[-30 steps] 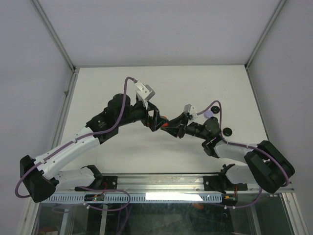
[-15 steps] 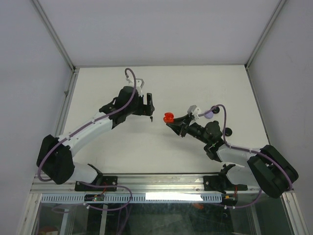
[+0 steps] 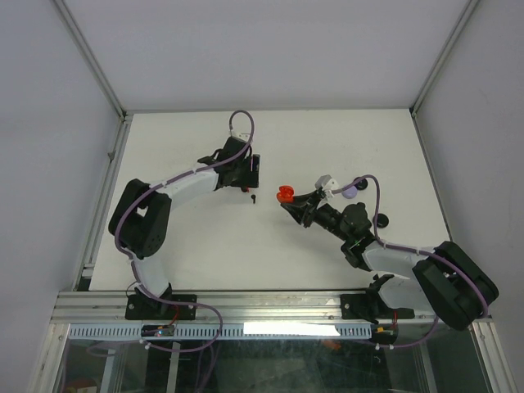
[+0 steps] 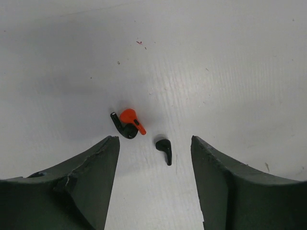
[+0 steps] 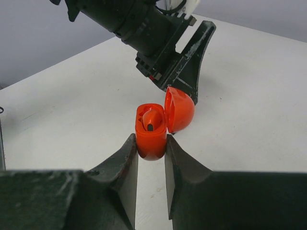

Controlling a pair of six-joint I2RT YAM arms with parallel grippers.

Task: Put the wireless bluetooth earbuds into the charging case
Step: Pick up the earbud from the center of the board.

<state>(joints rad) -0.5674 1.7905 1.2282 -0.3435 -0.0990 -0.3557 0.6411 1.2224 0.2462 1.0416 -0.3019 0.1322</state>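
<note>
My right gripper (image 5: 151, 141) is shut on an open red charging case (image 5: 151, 136); its lid (image 5: 180, 109) is tipped back. One red earbud (image 5: 152, 119) sits in the case. The case also shows in the top view (image 3: 285, 195), held well above the table. My left gripper (image 4: 153, 140) is open and empty, low over the table. A black earbud (image 4: 164, 147) lies between its fingertips. A red earbud (image 4: 130, 118) rests against another black earbud (image 4: 123, 129) just left of it. In the top view the left gripper (image 3: 250, 173) is left of the case.
A lavender round case (image 3: 350, 190) lies behind the right wrist. A black round case (image 3: 381, 219) lies to its right. The left gripper's fingers (image 5: 184, 62) stand just behind the red case in the right wrist view.
The left gripper has pulled away from the right gripper and come down toward the table, now hanging over the loose earbuds. The right gripper has kept hold of the red case, barely moving.
</note>
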